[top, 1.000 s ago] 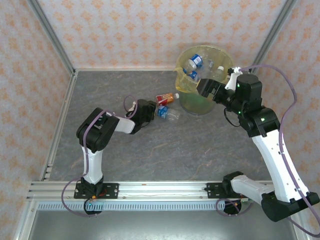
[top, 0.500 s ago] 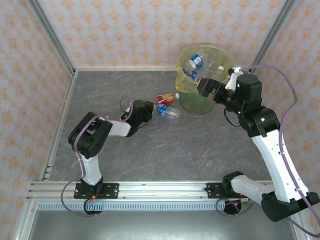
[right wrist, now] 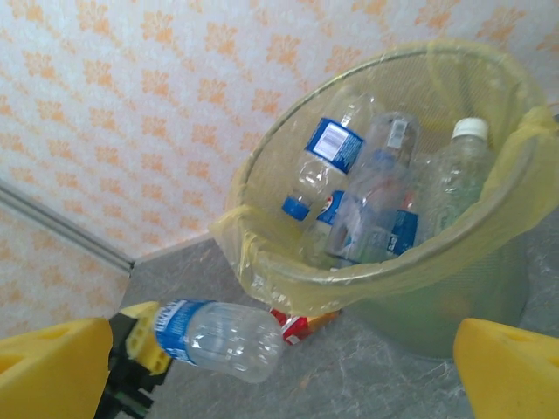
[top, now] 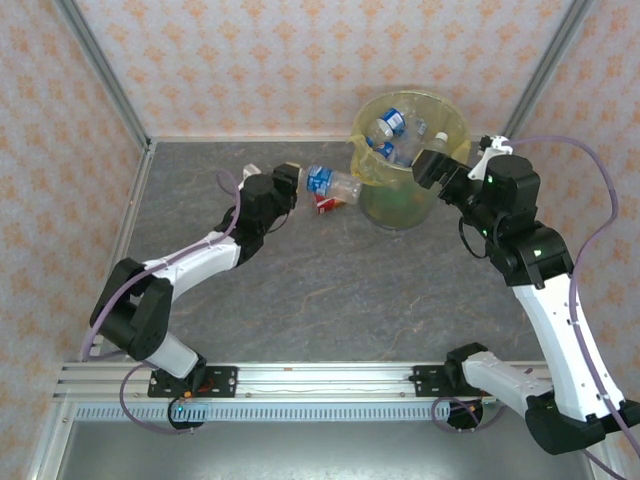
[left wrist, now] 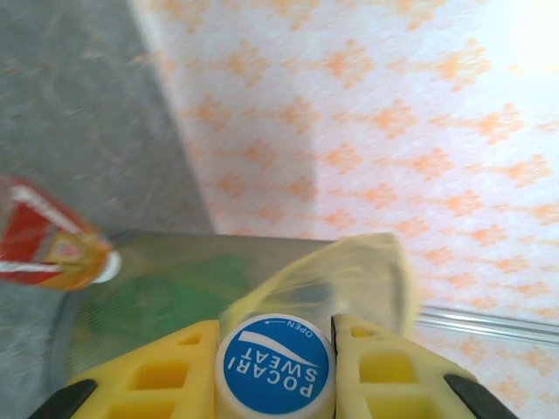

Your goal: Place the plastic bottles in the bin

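My left gripper [top: 292, 186] is shut on a clear plastic bottle with a blue label [top: 332, 183]. It holds the bottle level above the table, with the base pointing at the bin [top: 372, 172]. In the left wrist view the bottle's blue cap [left wrist: 273, 367] sits clamped between the yellow fingers [left wrist: 157, 384]. A red-orange labelled bottle [top: 328, 203] lies on the table against the bin's left side. The yellow-lined bin [right wrist: 410, 271] holds several bottles [right wrist: 367, 196]. My right gripper [top: 441, 168] stands open at the bin's right rim, gripping nothing.
The grey table [top: 330, 290] is walled by patterned panels, with a metal frame post [top: 105, 75] at the back left. The bin's liner bag [left wrist: 367, 271] hangs loosely over the rim on the side facing the held bottle.
The left arm has shut on the blue-labelled bottle, lifted it off the table and carried it back toward the bin's rim. The right arm has shifted slightly right.
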